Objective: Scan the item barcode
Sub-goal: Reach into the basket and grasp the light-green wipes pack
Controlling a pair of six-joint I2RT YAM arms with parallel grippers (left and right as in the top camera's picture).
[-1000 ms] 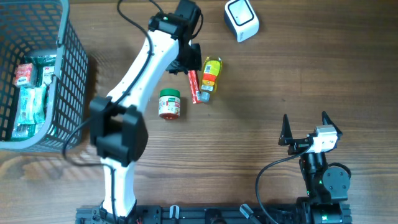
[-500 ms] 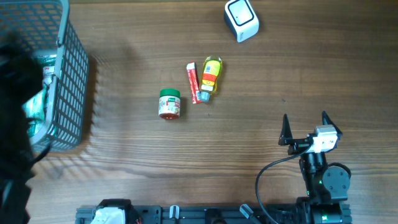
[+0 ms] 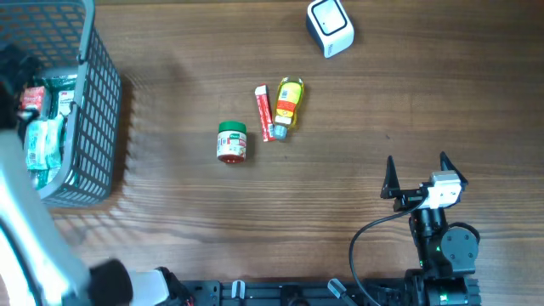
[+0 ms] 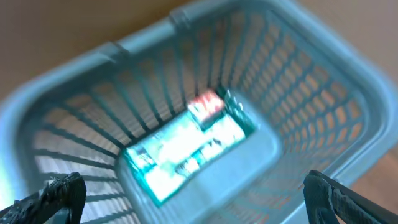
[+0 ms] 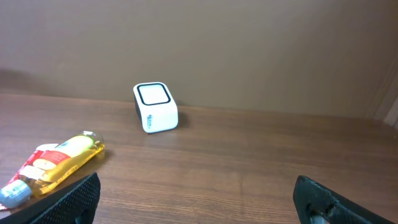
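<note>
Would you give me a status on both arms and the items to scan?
Left gripper over basket, jaws open, empty. Right gripper parked, jaws open. Jar, tube, bottle loose mid-table; scanner unobstructed.

A mock shop checkout in a robot lab: a wooden tabletop (image 3: pixel 357 144) carries a white barcode scanner (image 3: pixel 330 27), a grey shopping basket (image 3: pixel 100 102) of packaged goods (image 3: pixel 42 143), and loose groceries: a green-lidded jar (image 3: pixel 231 142), a red tube (image 3: pixel 264 113) and a yellow bottle (image 3: pixel 289 103). Two robot arms are mounted at its edge.
</note>
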